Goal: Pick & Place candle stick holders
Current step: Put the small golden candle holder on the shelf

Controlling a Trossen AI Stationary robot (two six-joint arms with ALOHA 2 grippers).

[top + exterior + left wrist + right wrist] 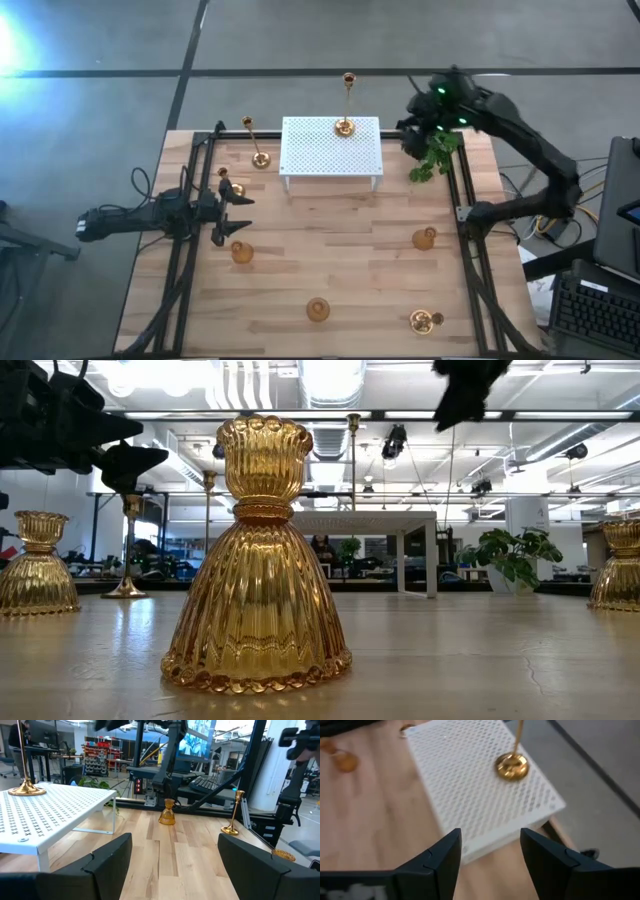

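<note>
one holder up on the stand, six to go

on the wooden table (330,260), six brass holders (317,310) sit scattered; a tall one (345,126) stands on the white perforated stand (330,150). left gripper (232,212) hovers low at the left edge, fingers spread, empty, a short stem (224,179) just beside it. right gripper (489,851) hangs high by the plant sprig (435,158), fingers apart, empty. risk: thin stems tip if a finger clips them, and the sprig could snag. pale planks, grey concrete floor, workshop clutter beyond.

White perforated stand (330,150) on wooden table (330,260), leafy sprig (435,158) beside it
</note>
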